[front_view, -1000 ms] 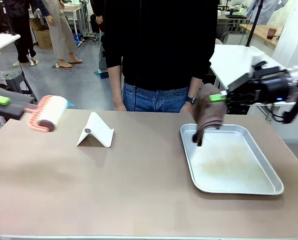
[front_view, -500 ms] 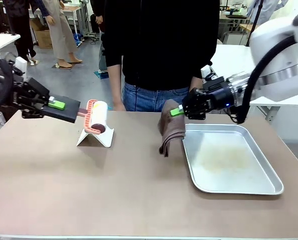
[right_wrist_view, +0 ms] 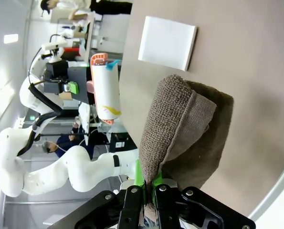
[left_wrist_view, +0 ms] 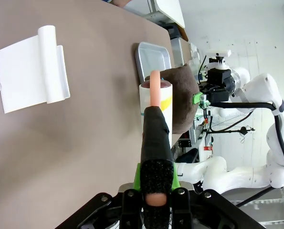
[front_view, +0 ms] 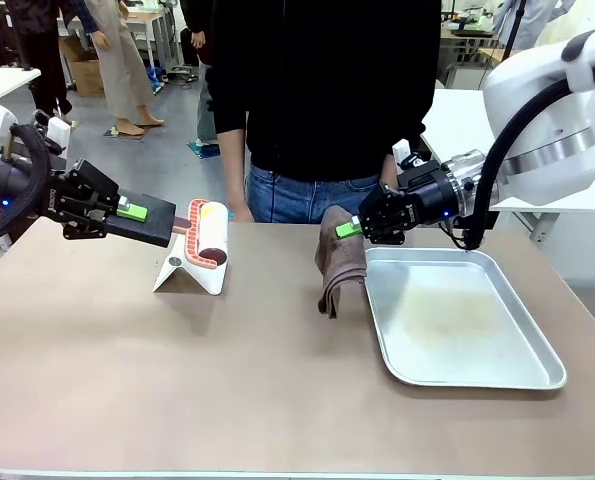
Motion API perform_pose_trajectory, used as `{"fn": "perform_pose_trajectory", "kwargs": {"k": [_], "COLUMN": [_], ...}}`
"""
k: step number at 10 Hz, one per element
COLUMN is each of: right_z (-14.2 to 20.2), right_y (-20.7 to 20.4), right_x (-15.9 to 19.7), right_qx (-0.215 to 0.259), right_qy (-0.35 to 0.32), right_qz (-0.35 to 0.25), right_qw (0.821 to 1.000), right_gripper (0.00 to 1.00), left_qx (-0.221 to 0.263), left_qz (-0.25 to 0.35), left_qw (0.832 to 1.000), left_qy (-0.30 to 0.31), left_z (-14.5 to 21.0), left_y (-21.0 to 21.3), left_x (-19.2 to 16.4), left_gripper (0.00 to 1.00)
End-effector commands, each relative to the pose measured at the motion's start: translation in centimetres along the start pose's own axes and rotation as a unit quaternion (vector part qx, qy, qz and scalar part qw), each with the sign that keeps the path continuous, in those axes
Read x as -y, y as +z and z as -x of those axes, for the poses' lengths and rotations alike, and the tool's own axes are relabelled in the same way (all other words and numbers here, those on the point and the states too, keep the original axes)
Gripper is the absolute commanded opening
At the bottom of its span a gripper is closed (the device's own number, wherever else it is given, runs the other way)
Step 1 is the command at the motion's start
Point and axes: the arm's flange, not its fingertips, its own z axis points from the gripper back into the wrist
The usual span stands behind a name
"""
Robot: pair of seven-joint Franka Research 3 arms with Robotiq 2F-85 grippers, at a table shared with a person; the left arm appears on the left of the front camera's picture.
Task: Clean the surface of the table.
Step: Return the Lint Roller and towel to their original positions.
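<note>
Item 1, the table (front_view: 227,390): broad beige-brown top with a pale edge, spanning the foreground between the two arms and the person (front_view: 322,100) in dark top and jeans standing at its far side.

Item 2, left gripper (front_view: 149,218): jaws clamped on the black handle of a lint roller (front_view: 207,235). Half a second ago the roller was already over the stand's peak; now it sits slightly farther right, its pink frame and white drum held over the white folded stand (front_view: 190,265). A second ago it was out at the table's left end.

Item 3, right gripper (front_view: 349,229): jaws pinched tight on the top fold of a brown towel (front_view: 337,270), which hangs above the tabletop just left of the tray. A second ago the towel dangled over the tray's far-left corner; since then the arm has carried it left, off the tray, and it has barely shifted in the last half second.

Item 4, metal tray (front_view: 537,345): shiny, rectangular, at right of the table, unmoved across all three moments, faint smears on its floor.
</note>
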Motion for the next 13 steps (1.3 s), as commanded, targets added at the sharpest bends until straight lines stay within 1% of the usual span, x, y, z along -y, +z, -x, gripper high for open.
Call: {"fn": "perform_pose_trajectory", "kwargs": {"k": [1, 2, 3, 4, 5, 7, 8, 10, 11, 12, 13], "right_z": [0.0, 0.0, -1.0, -1.9, -3.0, -4.5, -5.2, -6.5, -7.0, -7.2, -7.3], "right_y": [-0.3, 0.0, -0.9, -1.8, -2.7, -4.2, -4.9, -6.4, -7.0, -7.3, -7.7], "right_x": [-0.3, 0.0, -0.3, -0.5, -0.5, 0.2, 0.5, 1.4, 1.9, 2.1, 2.2], "right_qx": [0.001, 0.0, -0.01, 0.003, 0.011, 0.029, 0.031, 0.03, 0.019, 0.008, -0.008], "right_qy": [0.003, 0.0, -0.011, -0.021, -0.033, -0.066, -0.079, -0.087, -0.091, -0.09, -0.09], "right_qz": [0.003, 0.0, 0.017, 0.034, 0.04, 0.068, 0.082, 0.096, 0.101, 0.095, 0.087], "right_qw": [1.0, 1.0, 1.0, 0.999, 0.999, 0.995, 0.993, 0.991, 0.99, 0.991, 0.992], "right_gripper": [0.07, 0.07, 0.07, 0.07, 0.07, 0.07, 0.07, 0.07, 0.07, 0.07, 0.07], "left_qx": [0.001, 0.0, -0.029, -0.044, -0.057, -0.056, -0.045, -0.041, -0.038, -0.038, -0.055], "left_qz": [0.001, 0.0, -0.045, -0.078, -0.101, -0.152, -0.173, -0.21, -0.239, -0.251, -0.256], "left_qw": [1.0, 1.0, 0.998, 0.996, 0.993, 0.985, 0.981, 0.974, 0.968, 0.966, 0.965], "left_qy": [0.001, 0.0, 0.024, 0.024, 0.035, 0.064, 0.078, 0.077, 0.062, 0.049, 0.027], "left_z": [0.0, 0.0, -0.9, -1.8, -3.0, -5.2, -6.3, -7.7, -8.2, -8.7, -9.3], "left_y": [0.2, 0.0, -1.0, -1.9, -3.1, -4.8, -5.6, -6.9, -7.4, -7.7, -8.1], "left_x": [0.1, 0.0, 1.0, 2.6, 4.3, 5.8, 6.2, 6.5, 6.4, 6.3, 5.9], "left_gripper": [0.22, 0.22, 0.22, 0.22, 0.22, 0.22, 0.22, 0.22, 0.22, 0.22, 0.22]}}
